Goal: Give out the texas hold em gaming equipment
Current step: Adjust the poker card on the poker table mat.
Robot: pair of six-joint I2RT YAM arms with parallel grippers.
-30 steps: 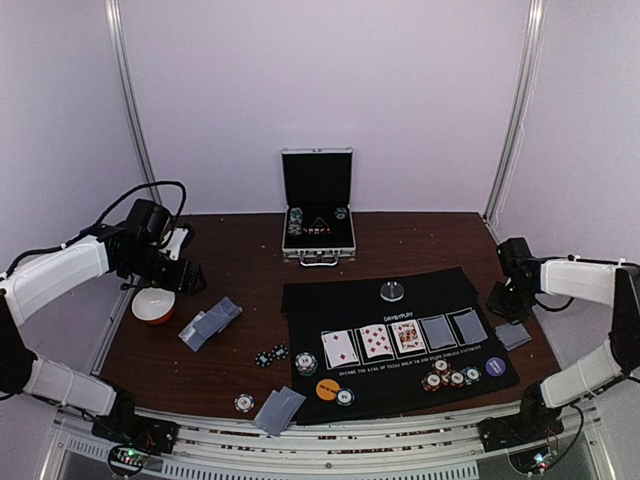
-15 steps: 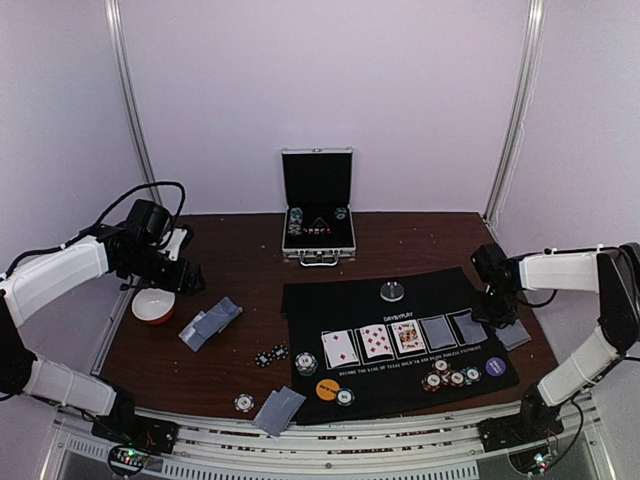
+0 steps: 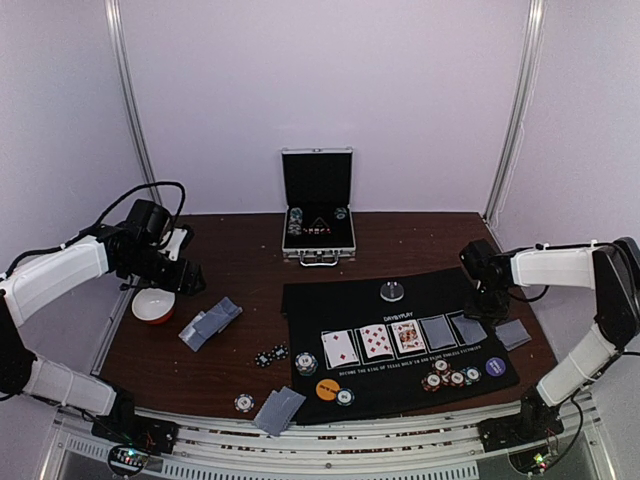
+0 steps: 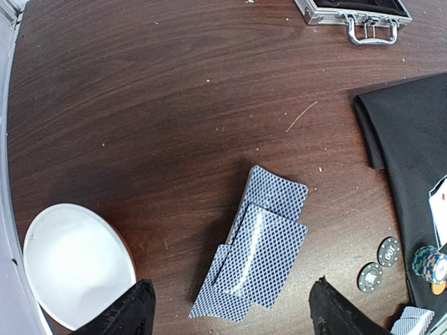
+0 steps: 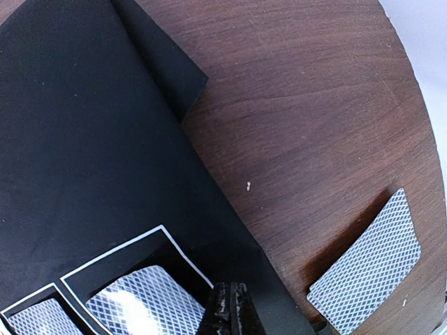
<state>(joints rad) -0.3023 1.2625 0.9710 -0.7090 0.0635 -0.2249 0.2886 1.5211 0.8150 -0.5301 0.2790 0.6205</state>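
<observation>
Two pincers hovering empty: left gripper (image 4: 230, 310) gaping over fanned grey-blue-backed cards (image 4: 262, 237), prob. for pickup; right gripper (image 5: 229, 307) closed tight over black mat (image 5: 84, 139) edge.

This is a robotics lab booth: pale walls (image 3: 320, 80) and metal posts (image 3: 132, 100) close in a dark wooden surface (image 3: 240, 250), with a left arm (image 3: 55, 275) and right arm (image 3: 560, 265) bolted to its near rail (image 3: 330, 450).

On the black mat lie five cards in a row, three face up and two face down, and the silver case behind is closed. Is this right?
Not quite: the silver case is open, its lid standing upright, as the top external view shows. The five cards on the black mat are as you say.
</observation>
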